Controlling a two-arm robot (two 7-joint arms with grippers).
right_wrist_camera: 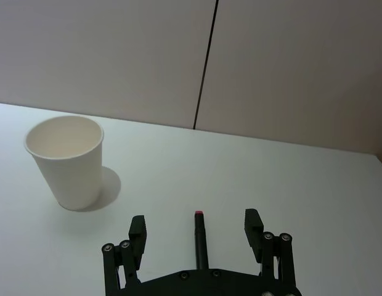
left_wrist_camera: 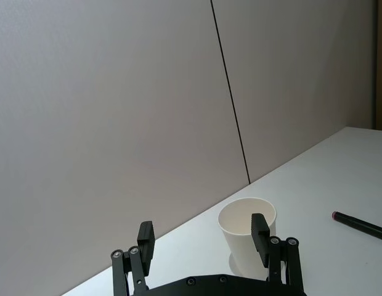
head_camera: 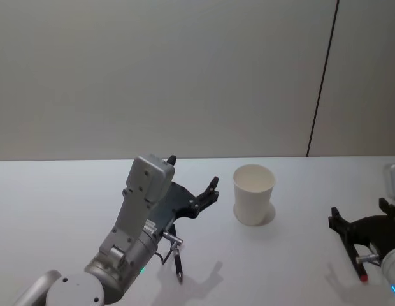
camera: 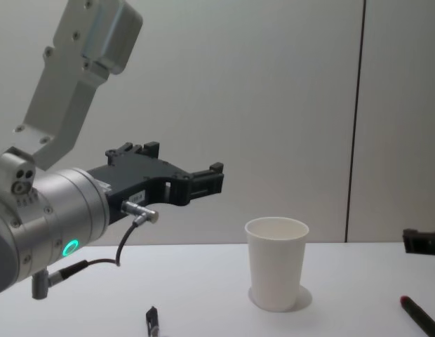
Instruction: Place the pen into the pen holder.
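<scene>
While my left gripper (head_camera: pixel 193 171) hangs above the table (head_camera: pixel 70 191) with its fingers spread wide and empty, the pen holder (head_camera: pixel 253 194) stands upright just ahead of it and lower. A dark pen (head_camera: pixel 178 260) lies flat beneath that arm's wrist. My right gripper (right_wrist_camera: pixel 195 221), likewise wide, sits low, with a red-tipped pen (right_wrist_camera: pixel 201 237) lying between its fingers, apart from both.
</scene>
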